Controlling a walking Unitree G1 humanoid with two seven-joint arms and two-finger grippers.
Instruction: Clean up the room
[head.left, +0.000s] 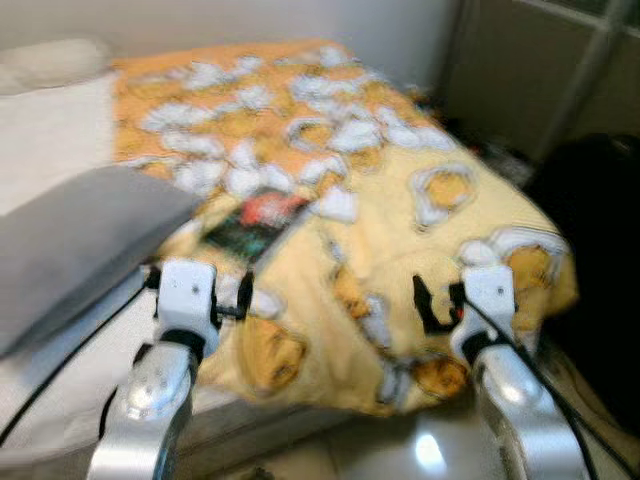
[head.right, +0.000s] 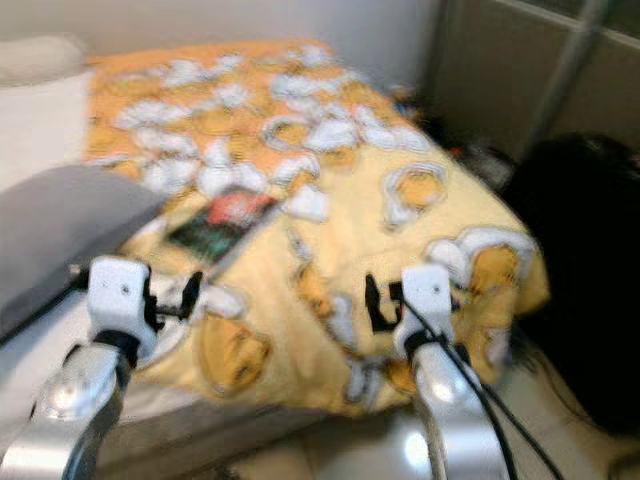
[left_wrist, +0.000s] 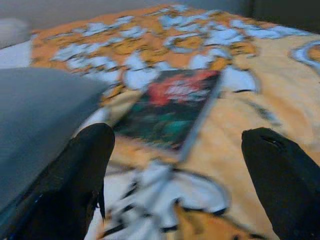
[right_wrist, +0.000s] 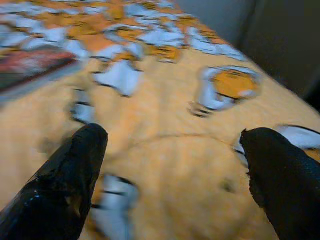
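A bed (head.left: 60, 400) fills the middle of the blurry head view, covered by a yellow blanket (head.left: 400, 230) with white and orange shapes. A book (head.left: 255, 225) with a red and green cover lies flat on the blanket. A grey pillow (head.left: 80, 240) sits at nine o'clock from the book. The left gripper (head.left: 235, 295) hangs at six o'clock from the book, near it, fingers spread wide and holding nothing. The right gripper (head.left: 435, 300) hangs over the blanket at four o'clock from the book, also wide open and holding nothing.
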